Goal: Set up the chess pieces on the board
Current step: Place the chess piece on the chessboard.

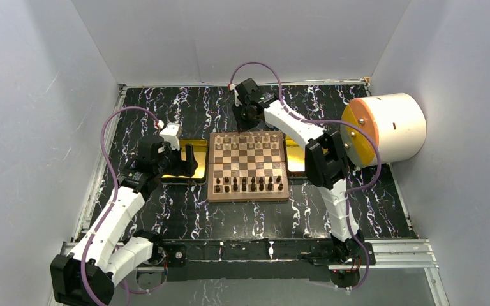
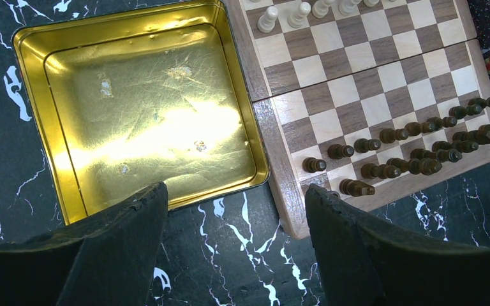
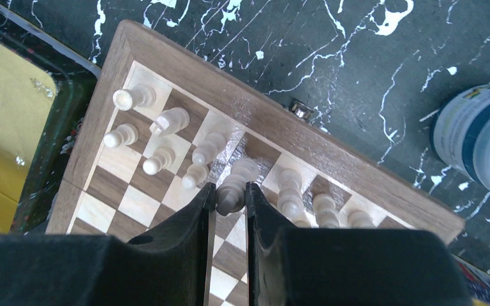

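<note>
The board (image 1: 247,167) lies mid-table, with dark brown pieces on its near rows and cream chess pieces (image 1: 245,139) along its far rows. My right gripper (image 1: 250,118) hangs over the far edge. In the right wrist view the gripper (image 3: 230,194) is shut on a cream piece (image 3: 235,185) standing on a far-row square of the board (image 3: 281,127), among other cream pieces (image 3: 166,121). My left gripper (image 1: 188,162) is open and empty. In the left wrist view it (image 2: 236,197) is over bare table between the gold tray (image 2: 134,108) and the board's near-left corner (image 2: 293,210).
Gold trays flank the board on the left (image 1: 198,143) and the right (image 1: 295,160). A blue-and-white jar (image 3: 478,140) stands behind the board. A large white cylinder with an orange face (image 1: 386,127) sits at the right wall. Dark brown pieces (image 2: 389,135) fill the near rows.
</note>
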Controlling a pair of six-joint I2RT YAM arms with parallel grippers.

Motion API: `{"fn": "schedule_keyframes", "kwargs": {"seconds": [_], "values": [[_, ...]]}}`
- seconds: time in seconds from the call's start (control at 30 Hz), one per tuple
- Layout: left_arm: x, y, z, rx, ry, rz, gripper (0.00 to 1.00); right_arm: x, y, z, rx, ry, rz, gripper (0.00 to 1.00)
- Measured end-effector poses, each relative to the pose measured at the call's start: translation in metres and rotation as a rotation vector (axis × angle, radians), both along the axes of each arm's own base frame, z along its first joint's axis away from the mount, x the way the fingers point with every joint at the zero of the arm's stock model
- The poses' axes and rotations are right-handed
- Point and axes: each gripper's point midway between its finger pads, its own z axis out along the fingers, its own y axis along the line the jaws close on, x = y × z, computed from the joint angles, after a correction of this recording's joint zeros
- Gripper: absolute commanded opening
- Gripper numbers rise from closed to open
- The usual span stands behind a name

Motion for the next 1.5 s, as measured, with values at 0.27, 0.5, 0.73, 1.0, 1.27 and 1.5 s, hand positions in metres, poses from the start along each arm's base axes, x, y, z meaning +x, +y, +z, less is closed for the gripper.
{"fn": "schedule_keyframes", "kwargs": {"seconds": [0.27, 0.5, 0.73, 1.0, 1.27, 1.5], "values": [[0.0, -0.001, 0.0, -0.002, 0.001, -0.003, 0.76, 0.001, 0.001, -0.015, -0.004, 0.037, -0.002, 0.23], [0.0, -0.001, 0.0, -0.002, 0.001, -0.003, 0.76, 0.001, 0.001, -0.015, 0.004, 0.045, -0.01, 0.23], [0.0, -0.001, 0.0, -0.002, 0.0, -0.004, 0.76, 0.001, 0.001, -0.016, 0.007, 0.049, -0.017, 0.24], [0.0, -0.001, 0.0, -0.003, 0.0, -0.004, 0.76, 0.001, 0.0, -0.024, -0.003, 0.062, -0.018, 0.24], [-0.001, -0.001, 0.0, -0.004, 0.001, -0.007, 0.76, 0.001, 0.001, -0.029, 0.0, 0.072, -0.019, 0.28], [-0.001, -0.001, 0.0, -0.003, 0.0, -0.007, 0.76, 0.001, 0.002, -0.029, 0.002, 0.071, -0.019, 0.28]]}}
